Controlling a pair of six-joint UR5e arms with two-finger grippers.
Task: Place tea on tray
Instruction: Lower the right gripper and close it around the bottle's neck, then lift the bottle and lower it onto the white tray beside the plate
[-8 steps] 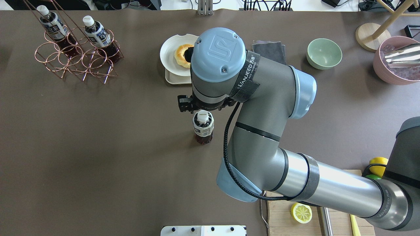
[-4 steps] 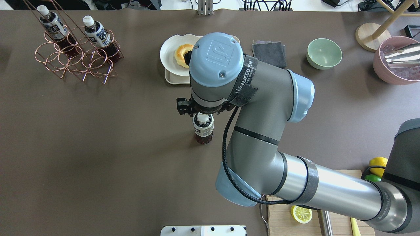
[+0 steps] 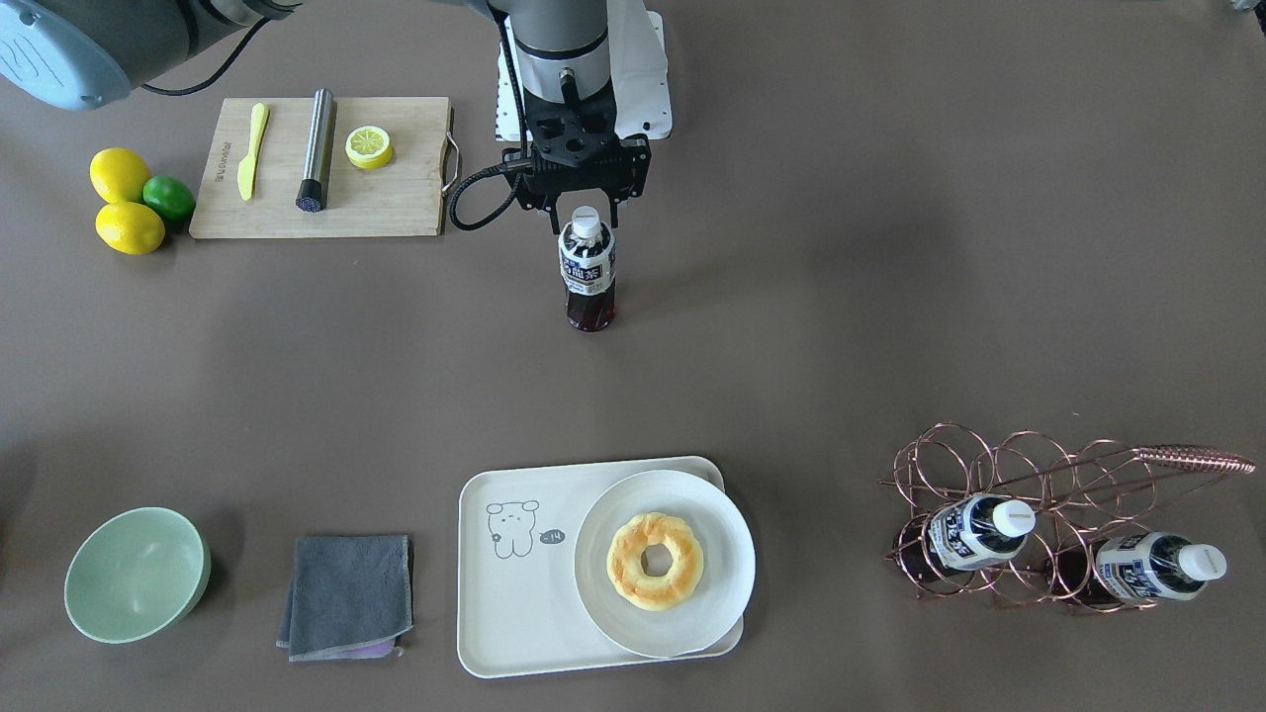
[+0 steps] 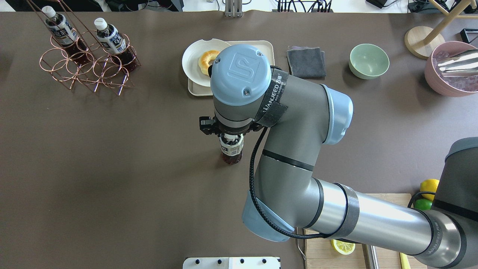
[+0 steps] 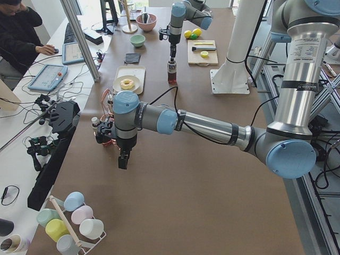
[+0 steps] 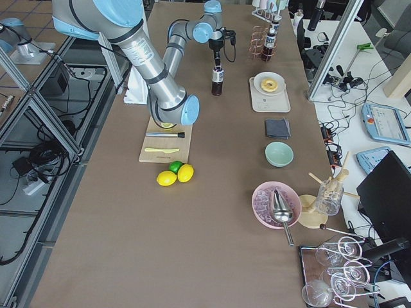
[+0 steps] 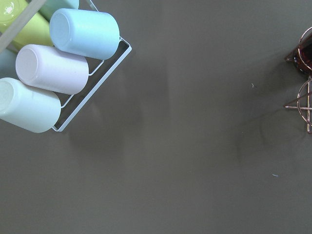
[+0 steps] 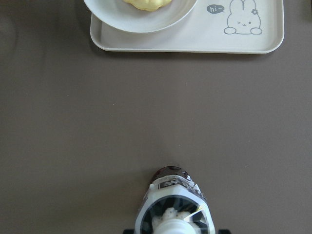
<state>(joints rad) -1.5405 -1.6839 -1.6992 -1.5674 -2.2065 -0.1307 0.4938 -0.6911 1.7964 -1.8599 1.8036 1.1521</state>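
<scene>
Exterior front-facing: noted right gripper (image 3: 586, 210) spread astride cap of tea (image 3: 587, 272); left gripper (image 5: 122, 161), cannot tell. Judged light, stiff, slick: grasp neck. Found tray (image 3: 514, 613) at 6 o'clock.

Clear plastic tea (image 3: 587, 269); glossy cream tray (image 3: 495, 603); matt brown table (image 3: 890, 247).

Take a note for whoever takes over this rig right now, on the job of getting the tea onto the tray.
Right gripper: open, jaws either side of the cap of the tea, not yet closed on it.
Left gripper: hangs over the table near the wire rack; open or shut cannot be told.
The tea stands upright on the table, well short of the tray.
A plate with a doughnut covers one half of the tray; the rabbit-print half is free.
Done: approach. Left: grasp, lift, set down on the free half.
</scene>
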